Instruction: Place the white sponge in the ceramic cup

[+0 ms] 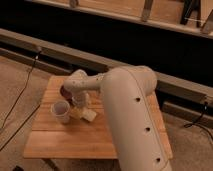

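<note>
The ceramic cup [60, 110] is a small white tapered cup that stands upright on the left part of the wooden table [60, 142]. The white sponge [89, 115] is a small off-white block lying on the table just right of the cup. My gripper [79, 103] hangs down from the white arm [127, 110], low over the table between the cup and the sponge and close to both. I cannot tell whether it touches the sponge.
A dark maroon bowl [64, 91] sits behind the cup, partly hidden by the arm. A black cable [20, 100] runs along the floor left of the table. A long rail [30, 42] and a dark wall stand behind the table.
</note>
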